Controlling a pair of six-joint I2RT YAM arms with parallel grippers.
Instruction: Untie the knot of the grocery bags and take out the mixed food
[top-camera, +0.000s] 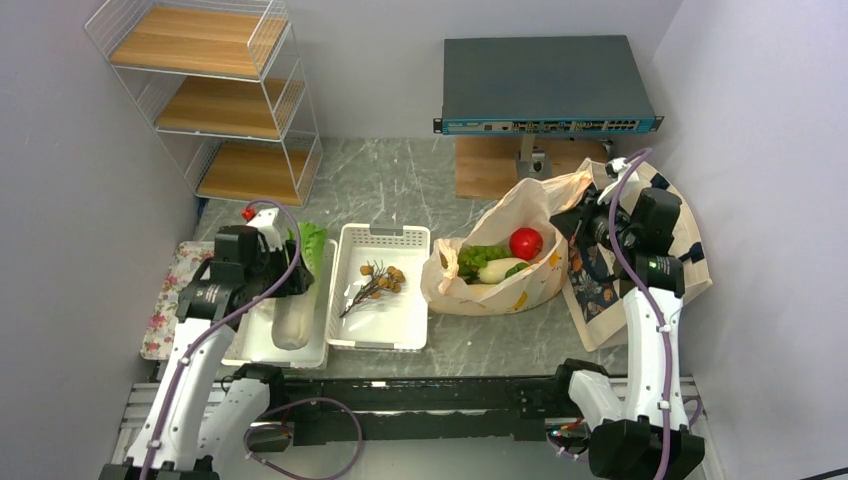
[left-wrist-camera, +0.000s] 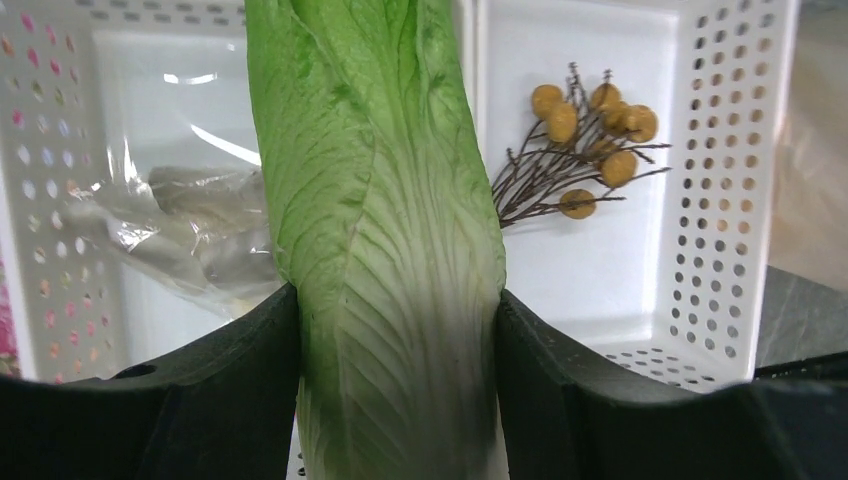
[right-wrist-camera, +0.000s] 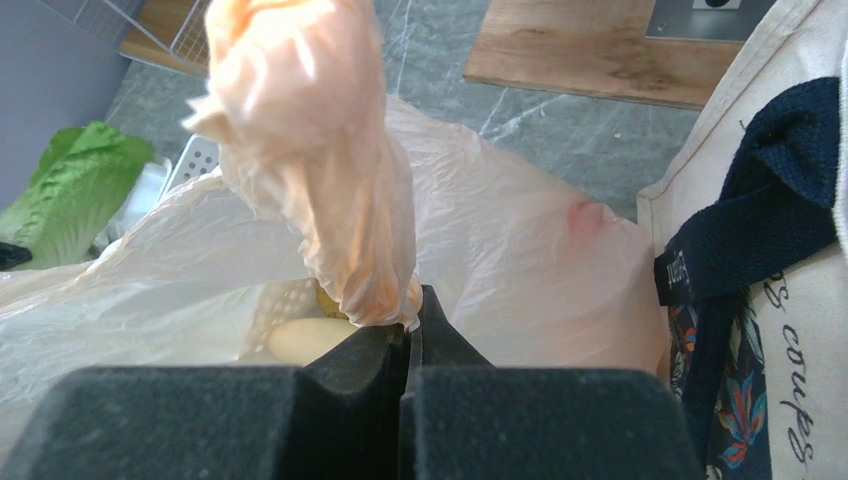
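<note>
My left gripper (top-camera: 298, 282) is closed on a leafy green cabbage (top-camera: 300, 300) above the left white tray (top-camera: 250, 348). In the left wrist view the cabbage (left-wrist-camera: 380, 200) fills the gap between both fingers (left-wrist-camera: 250, 380). My right gripper (right-wrist-camera: 412, 322) is shut on the bunched, twisted top (right-wrist-camera: 310, 150) of the peach plastic bag (top-camera: 500, 290). The bag's mouth gapes toward the trays, showing a red apple (top-camera: 526, 243), a white radish (top-camera: 497, 270) and greens (top-camera: 480, 257). Brown nuts (top-camera: 385, 280) on twigs lie in the middle tray (top-camera: 400, 335). The cream tote (top-camera: 690, 270) lies under the right arm.
A crumpled clear wrap (left-wrist-camera: 190, 230) lies in the left tray. A floral mat (top-camera: 165, 300) sits at the far left, a wire shelf (top-camera: 215, 100) at the back left. A grey network switch (top-camera: 545, 85) stands over a wooden board (top-camera: 490, 165) behind the bag.
</note>
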